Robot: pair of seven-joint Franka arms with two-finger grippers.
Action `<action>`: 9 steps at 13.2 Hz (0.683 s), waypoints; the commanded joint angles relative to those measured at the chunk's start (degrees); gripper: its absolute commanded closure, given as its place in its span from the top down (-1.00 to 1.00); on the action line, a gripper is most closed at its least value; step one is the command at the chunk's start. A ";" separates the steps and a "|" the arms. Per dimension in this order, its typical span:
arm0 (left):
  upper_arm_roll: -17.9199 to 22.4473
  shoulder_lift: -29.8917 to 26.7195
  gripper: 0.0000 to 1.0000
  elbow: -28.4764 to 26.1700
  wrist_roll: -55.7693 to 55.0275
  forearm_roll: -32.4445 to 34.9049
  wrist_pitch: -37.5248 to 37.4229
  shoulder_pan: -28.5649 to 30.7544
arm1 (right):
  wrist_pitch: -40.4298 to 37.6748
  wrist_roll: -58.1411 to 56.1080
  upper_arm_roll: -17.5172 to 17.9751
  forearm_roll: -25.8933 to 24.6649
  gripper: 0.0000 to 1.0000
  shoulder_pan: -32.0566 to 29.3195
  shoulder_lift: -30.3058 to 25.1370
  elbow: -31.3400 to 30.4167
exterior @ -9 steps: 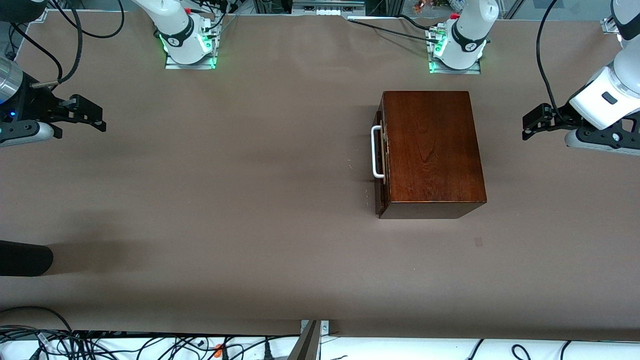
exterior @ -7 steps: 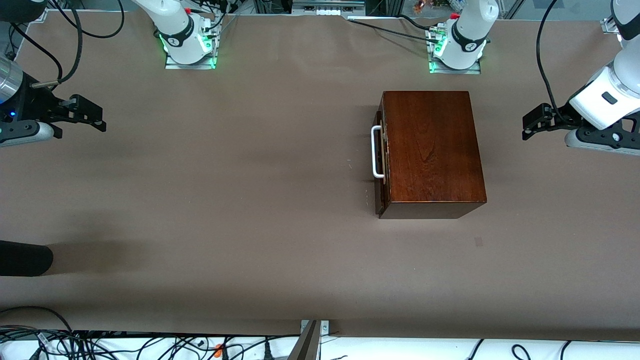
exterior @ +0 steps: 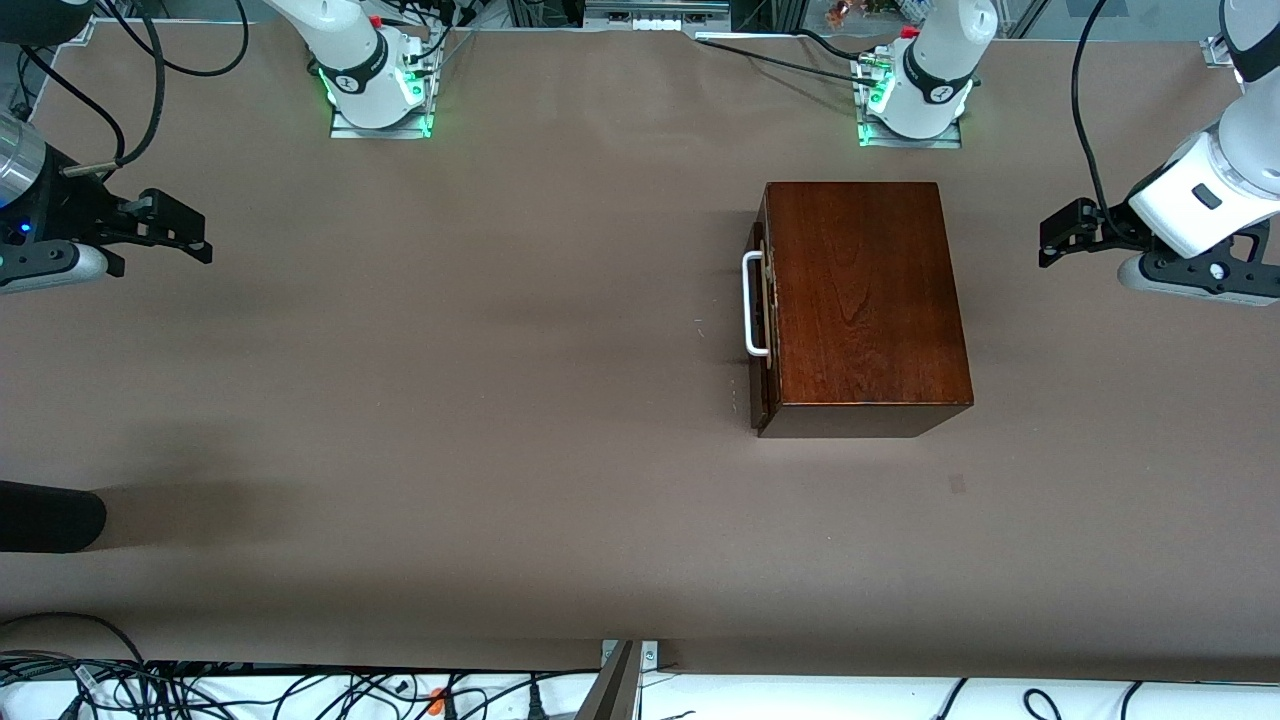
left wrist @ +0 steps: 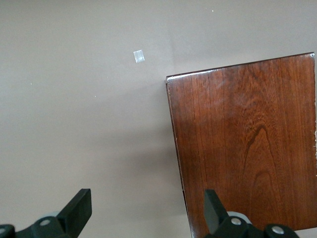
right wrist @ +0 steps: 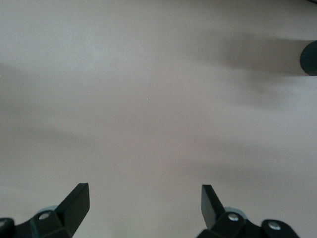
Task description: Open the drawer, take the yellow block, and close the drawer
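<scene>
Nothing is done yet: the drawer [exterior: 760, 320] is closed.
Left gripper [exterior: 1048, 238] and right gripper [exterior: 195, 240] hang released, holding nothing; the block is not visible.

A brown table [exterior: 450, 400] carries one wooden box [exterior: 860, 300].

You get even, soft overhead light; the wooden box [exterior: 860, 300] casts faint shadows, its lid shows mild glare, and focus stays sharp.
</scene>
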 commanded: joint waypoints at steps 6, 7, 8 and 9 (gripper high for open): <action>-2.82 4.35 1.00 0.88 0.38 -1.20 -0.33 -3.29 | -0.95 0.53 0.38 -0.29 1.00 -0.46 0.32 1.14; -3.43 5.23 1.00 1.23 0.29 -1.38 -0.24 -3.99 | -0.95 0.53 0.38 -0.29 1.00 -0.46 0.32 1.14; -3.96 6.98 1.00 3.76 -0.23 -1.38 -0.24 -5.30 | -0.69 0.44 0.38 -0.29 1.00 -0.46 0.32 1.14; -4.05 8.91 1.00 5.52 -2.33 -1.38 -0.24 -6.97 | -0.86 0.53 0.38 -0.29 1.00 -0.46 0.32 1.14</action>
